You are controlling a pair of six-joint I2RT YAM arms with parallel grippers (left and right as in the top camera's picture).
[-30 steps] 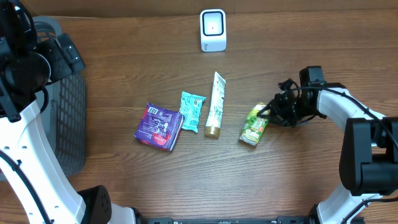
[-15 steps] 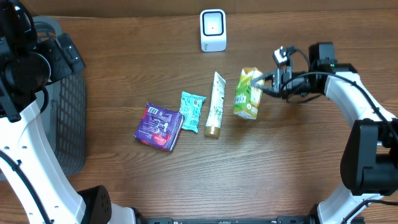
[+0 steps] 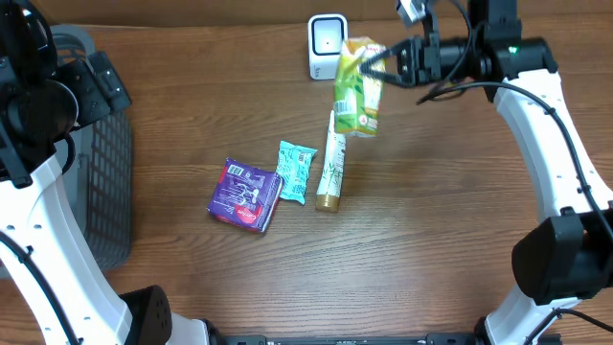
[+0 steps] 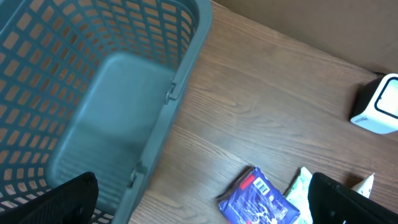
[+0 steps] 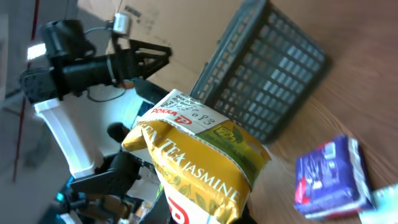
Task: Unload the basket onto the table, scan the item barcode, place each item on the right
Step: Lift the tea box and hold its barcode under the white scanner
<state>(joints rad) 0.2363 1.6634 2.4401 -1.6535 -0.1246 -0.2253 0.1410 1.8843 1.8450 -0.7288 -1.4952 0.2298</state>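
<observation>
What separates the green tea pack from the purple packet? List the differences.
The green tea pack is off the table, pinched by the right gripper near the white scanner; the purple packet lies flat on the table, untouched. The green tea pack is green and yellow; the purple packet is mostly purple. The green tea pack is elongated, the purple packet squarish. Both are printed retail packs.

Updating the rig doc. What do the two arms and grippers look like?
Both arms: white link shells, black joint housings, on the left arm and the right arm alike. The right gripper is black, with loose black cables looping at its wrist and a small green light there. The left gripper's fingers are black too.
</observation>
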